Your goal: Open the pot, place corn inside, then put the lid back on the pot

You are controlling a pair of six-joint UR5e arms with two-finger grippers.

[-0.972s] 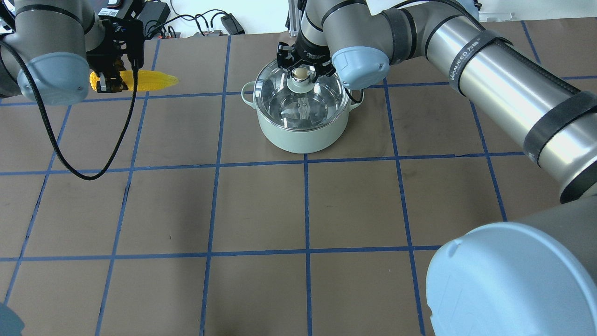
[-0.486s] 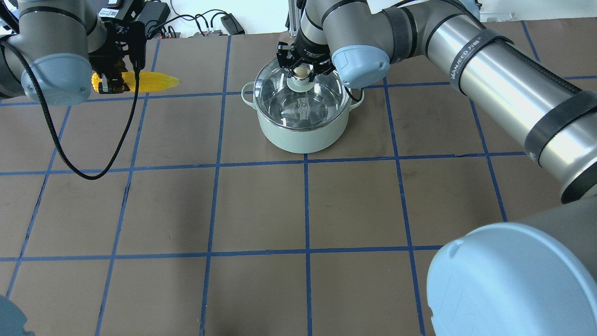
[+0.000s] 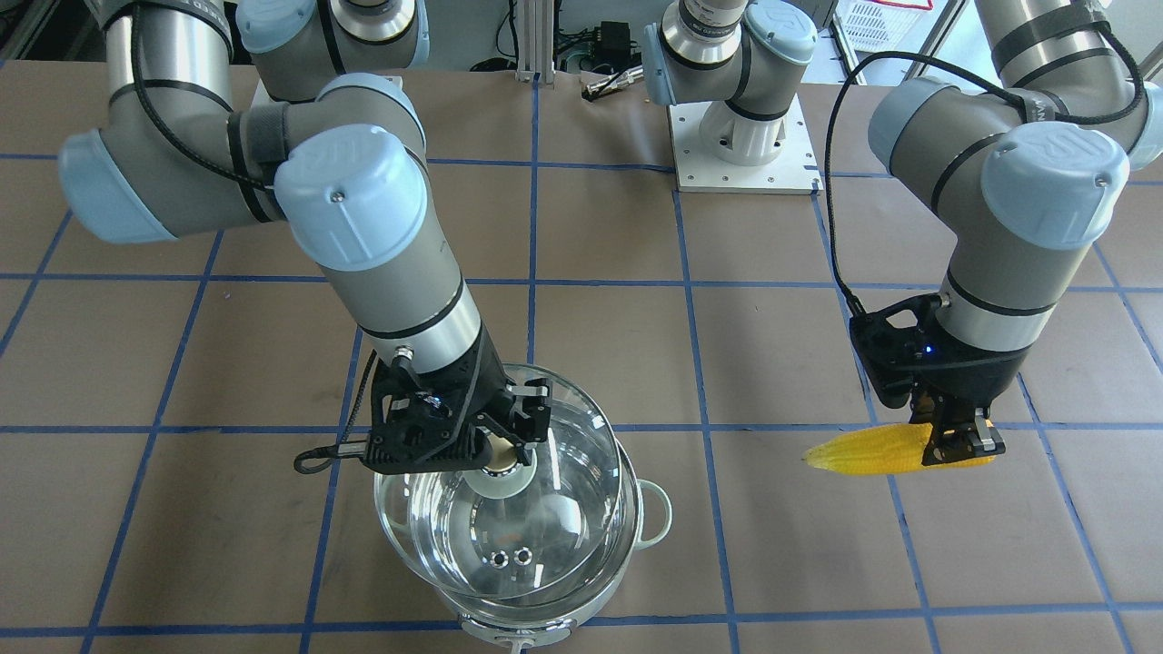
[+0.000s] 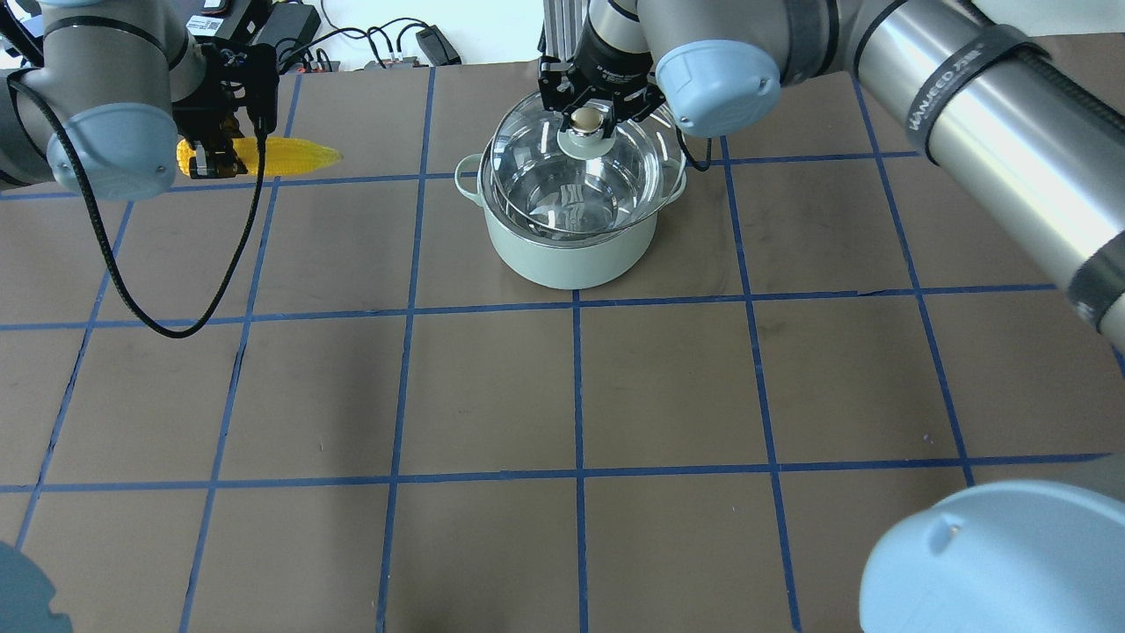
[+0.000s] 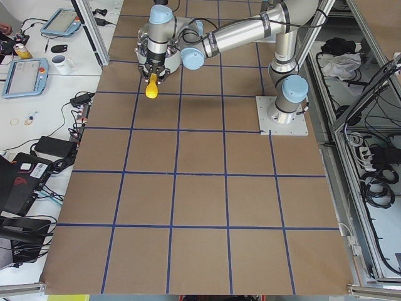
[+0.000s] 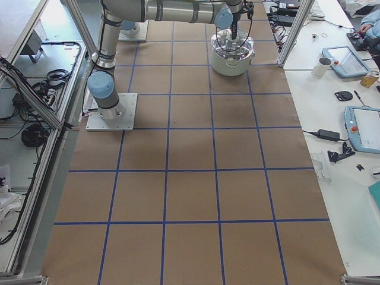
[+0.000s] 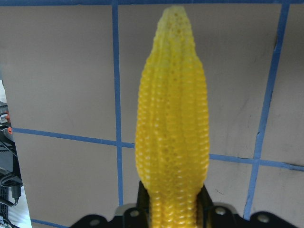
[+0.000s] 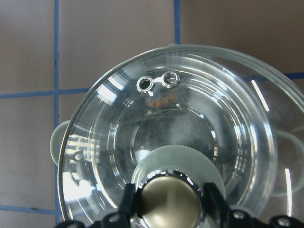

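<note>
The pale green pot [image 4: 571, 251] [image 3: 554, 622] stands at the table's far middle. My right gripper [image 4: 591, 105] [image 3: 495, 436] is shut on the cream-gold knob [image 8: 168, 202] of the glass lid [image 4: 584, 176] [image 3: 509, 509], which hangs lifted above the pot's rim, tilted and shifted a little off centre. My left gripper [image 4: 215, 154] [image 3: 963, 436] is shut on the thick end of the yellow corn [image 4: 286, 156] [image 3: 868, 451] [image 7: 173, 128], held level above the table at the far left, tip toward the pot. The corn also shows in the exterior left view [image 5: 151, 88].
The table is brown paper with a blue tape grid [image 4: 576, 387]. Cables and power bricks [image 4: 369, 40] lie beyond the far edge. A black cable [image 4: 158, 325] loops down from my left wrist over the table. The arm base plate [image 3: 740, 145] sits on the robot's side.
My right gripper has lifted the lid off the pot and drawn it slightly toward the far edge. My left gripper with the corn has stayed in place.
</note>
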